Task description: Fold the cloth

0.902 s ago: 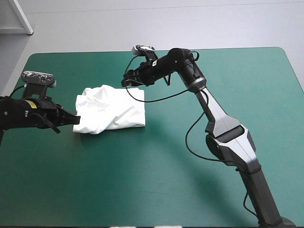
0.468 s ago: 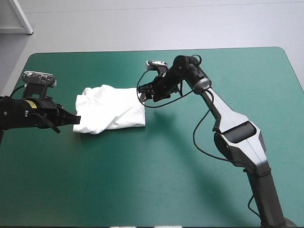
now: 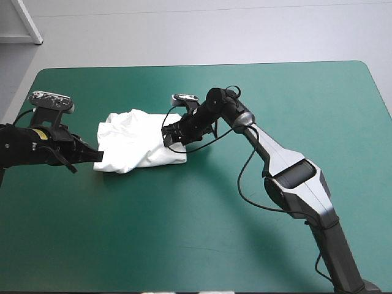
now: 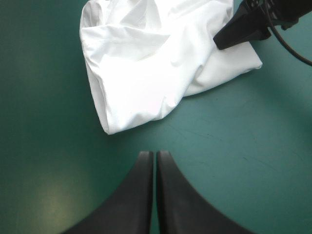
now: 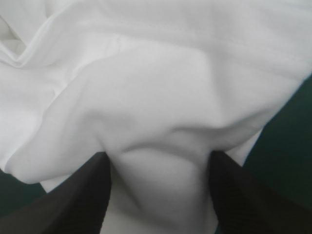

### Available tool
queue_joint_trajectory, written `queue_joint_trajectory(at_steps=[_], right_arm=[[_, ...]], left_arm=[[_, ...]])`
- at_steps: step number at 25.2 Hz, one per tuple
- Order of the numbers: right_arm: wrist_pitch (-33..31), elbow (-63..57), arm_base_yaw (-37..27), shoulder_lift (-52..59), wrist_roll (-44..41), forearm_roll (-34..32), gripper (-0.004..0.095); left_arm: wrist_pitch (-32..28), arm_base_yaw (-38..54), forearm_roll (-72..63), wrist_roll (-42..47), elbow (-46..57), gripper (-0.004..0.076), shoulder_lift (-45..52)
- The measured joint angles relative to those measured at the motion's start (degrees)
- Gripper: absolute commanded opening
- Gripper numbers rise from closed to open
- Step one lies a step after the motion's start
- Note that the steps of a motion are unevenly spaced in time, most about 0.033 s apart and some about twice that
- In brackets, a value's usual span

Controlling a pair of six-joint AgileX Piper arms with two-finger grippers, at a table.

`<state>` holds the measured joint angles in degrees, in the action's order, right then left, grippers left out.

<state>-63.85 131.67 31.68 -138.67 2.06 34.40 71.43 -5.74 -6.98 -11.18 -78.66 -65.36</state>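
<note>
T-shirt (image 3: 139, 142): white, a rumpled, loosely folded bundle lying flat on the table, with soft creases and a stitched seam across its top
Where it lies: in the table's left half, nearer the far edge than the near edge, and well in from the left edge
Bundle's shape: roughly four-sided; its right side is fairly straight, while its left side is puffier and more wrinkled
Right gripper (image 3: 166, 141): down on the bundle's right side, close to its near-right corner; the black fingers (image 5: 87, 195) stand wide apart, and in the right wrist view white cloth swells up in the gap between them, not clamped
Left gripper (image 4: 155, 157): its two black fingers are pressed together into one point and hold nothing; it sits high over the cover and aims at the bundle's near-left corner, with a strip of teal-green showing between its tip and the cloth
Right arm (image 3: 294, 177): reaches in from the table's near-right corner, over the middle, to the bundle
Table (image 3: 257, 251): teal-green cover, rounded far corners
</note>
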Motion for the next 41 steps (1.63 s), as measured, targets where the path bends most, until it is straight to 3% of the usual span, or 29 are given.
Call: queue_joint_trajectory(at_steps=[5,11,19,25,28,33,34,36,37,38,39,41], right_arm=[[0.1,0.0,0.4,-0.4,2.5,-0.2,-0.0004],[-0.6,0.0,0.5,0.2,3.9,-3.3,-0.0017],[-4.3,-0.1,-3.5,3.1,-0.8,-18.0,-0.0018],[-4.8,-0.2,-10.5,5.3,-2.1,-26.6,-0.0017],[-4.8,-0.4,-17.9,6.3,-2.1,-34.4,-0.0018],[-4.7,-2.9,-28.9,6.3,-2.1,-40.0,-0.0016],[-4.8,-3.4,-32.5,6.3,-2.7,-39.2,-0.0004],[-4.8,-3.5,-37.0,6.3,-2.9,-35.6,0.0148],[-4.8,-3.5,-38.8,6.3,-2.9,-33.5,0.0353],[-5.0,-3.5,-40.3,6.2,-2.7,-30.8,0.0439],[-5.0,-3.5,-40.6,6.2,-2.7,-30.0,0.062],[-5.0,-3.6,-40.8,6.1,-2.9,-28.8,0.0684]], left_arm=[[0.0,0.0,0.0,-0.1,0.0,0.0019,0.0],[0.0,0.0,0.0,-0.1,0.0,0.0019,0.0],[0.0,0.0,0.0,-0.2,0.0,0.0019,0.0],[0.0,0.0,0.0,-2.1,0.0,0.0019,0.0],[0.0,0.0,0.0,-2.9,0.0,0.0019,0.0],[0.0,0.0,0.0,-3.0,0.0,0.0019,0.0],[0.0,0.0,0.0,-3.1,0.0,0.0019,0.0],[0.0,0.0,0.0,-3.2,0.0,0.0019,0.0],[0.0,0.0,0.0,-3.2,0.0,0.0019,0.0],[-0.1,0.0,0.0,-3.2,0.0,0.0019,0.0],[-0.3,0.0,0.0,-3.3,0.0,0.0019,0.0],[-0.6,0.0,0.0,-3.3,0.0,0.0019,0.0]])
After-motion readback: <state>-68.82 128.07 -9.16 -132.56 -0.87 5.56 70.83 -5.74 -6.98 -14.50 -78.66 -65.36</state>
